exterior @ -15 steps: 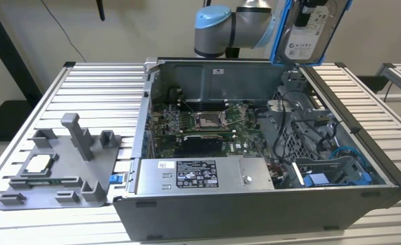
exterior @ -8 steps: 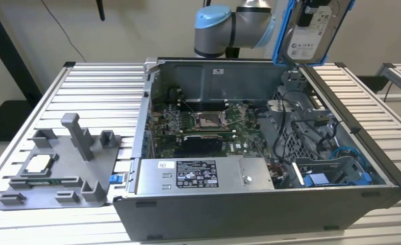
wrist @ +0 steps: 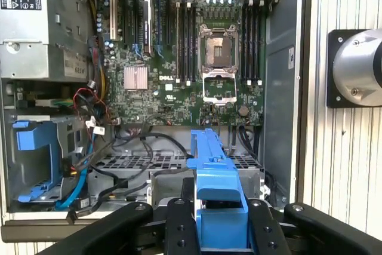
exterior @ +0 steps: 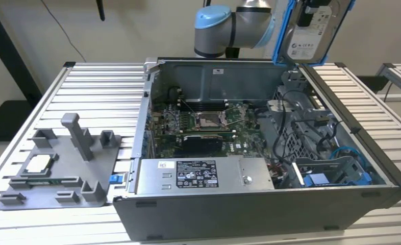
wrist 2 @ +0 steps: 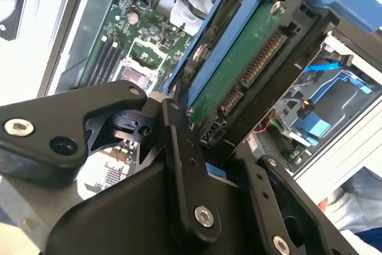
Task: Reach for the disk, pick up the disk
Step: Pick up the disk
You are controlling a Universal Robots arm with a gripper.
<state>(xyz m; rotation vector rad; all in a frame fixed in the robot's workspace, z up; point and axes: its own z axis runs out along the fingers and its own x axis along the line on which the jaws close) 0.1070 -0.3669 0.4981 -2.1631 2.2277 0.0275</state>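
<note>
- Disk [exterior: 310, 31] is out of the case, held up in the air above the rear corner of the open computer case [exterior: 255, 214], at about 1 o'clock in the exterior view. Label side faces that camera, blue rails run along its edges.
- Gripper [wrist 2: 206, 120] is pinching the disk: in the second wrist view the black fingers [wrist 2: 182, 165] clamp either side of it, with the green circuit-board underside and connector edge showing between them.
- First wrist view: blue rail of the disk [wrist: 215, 183] sits between the finger links [wrist: 179, 225], looking straight down into the case.
- Motherboard [wrist: 197, 46] with bare CPU socket [wrist: 218, 43] lies directly below; empty blue drive cage [wrist: 36, 159] at 8 o'clock from the socket in that view.
- Power supply box [exterior: 200, 175] sits along the front wall of the case in the exterior view.
- Grey plastic fixture tray [exterior: 57, 168] lies on the slatted table [exterior: 98, 87], at 9 o'clock from the case, well apart from the disk.
</note>
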